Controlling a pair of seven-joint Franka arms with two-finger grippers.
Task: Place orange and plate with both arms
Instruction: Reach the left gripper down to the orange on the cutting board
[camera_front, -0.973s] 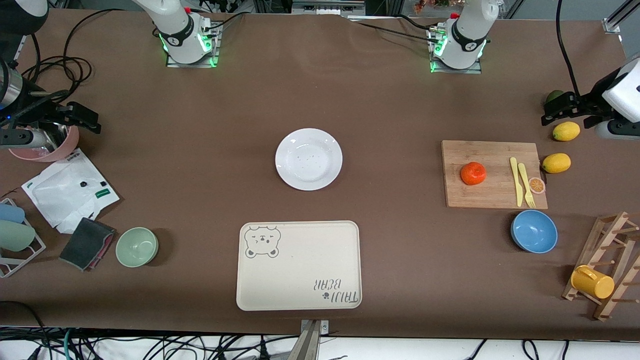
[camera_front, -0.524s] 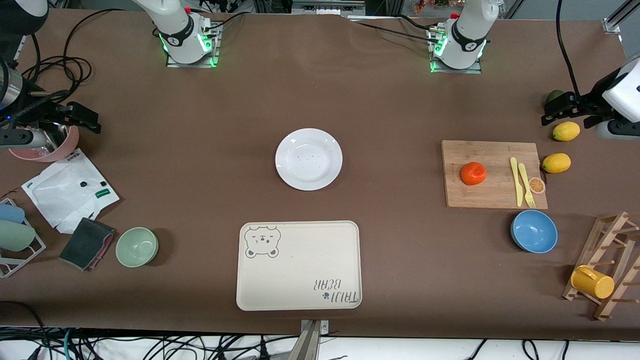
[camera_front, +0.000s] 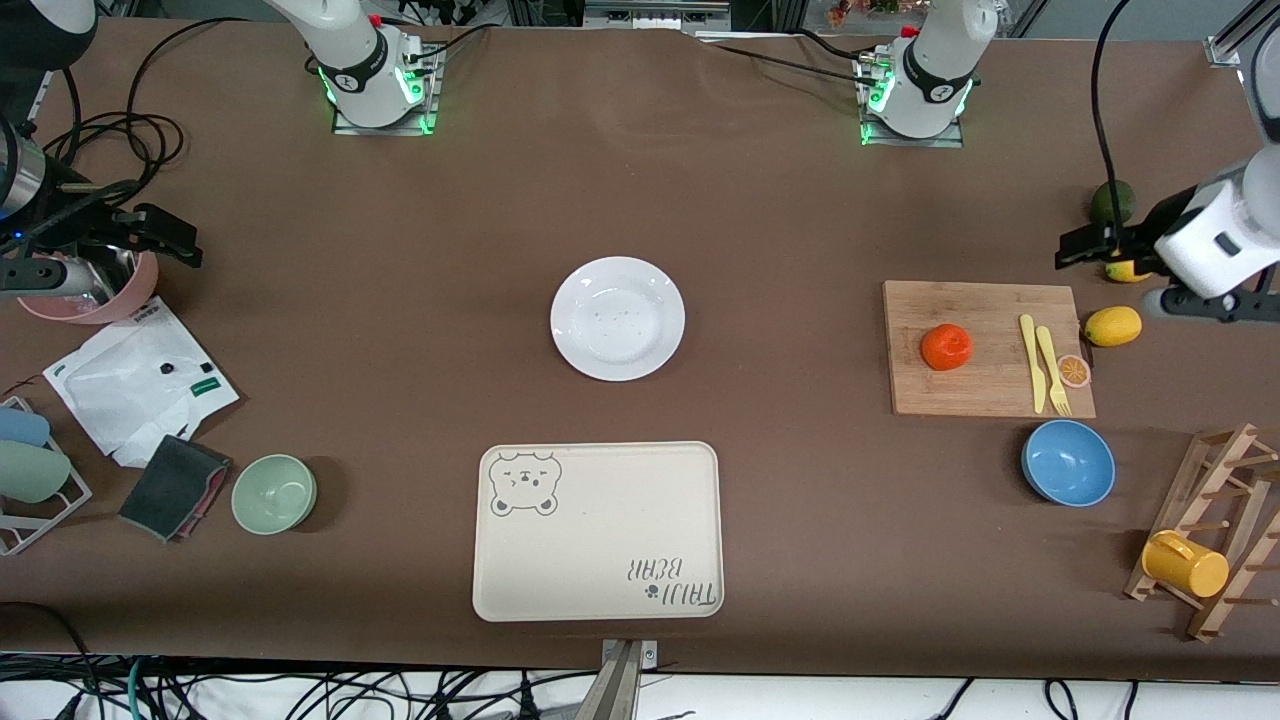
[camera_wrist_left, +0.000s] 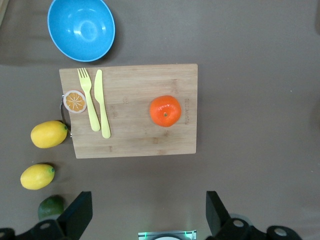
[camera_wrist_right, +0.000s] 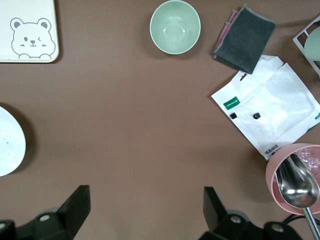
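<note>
Front view shows the plate (camera_front: 617, 318) lying alone on the brown table (camera_front: 420, 330), about midway between the two arms' ends and farther from the camera than the beige bear-print tray (camera_front: 597, 530). The orange (camera_front: 946, 346) sits on the wooden cutting board (camera_front: 985, 347) toward the left arm's end of the table, with a yellow fork (camera_front: 1050, 370), a yellow knife (camera_front: 1030, 362) and an orange-slice piece (camera_front: 1073, 371) at the board's outer part. A blue bowl (camera_front: 1068, 462) stands just nearer the camera than the board. One lemon (camera_front: 1112, 326) lies beside the board; a second lemon (camera_front: 1125, 270) and a dark green fruit (camera_front: 1111, 201) lie farther from the camera. The left gripper (camera_front: 1085, 245) hangs in the air over the table near the second lemon, its fingers spread wide and holding nothing; in the left wrist view the whole board and the orange (camera_wrist_left: 165, 110) show beyond the two fingertips (camera_wrist_left: 77, 215). The right gripper (camera_front: 165, 235) hovers at the right arm's end over a pink cup (camera_front: 95, 290) with a metal spoon (camera_wrist_right: 297, 182) in it, also spread wide and empty. Near it lie a white plastic bag (camera_front: 140, 380), a grey cloth (camera_front: 175, 487) and a green bowl (camera_front: 274, 493).
</note>
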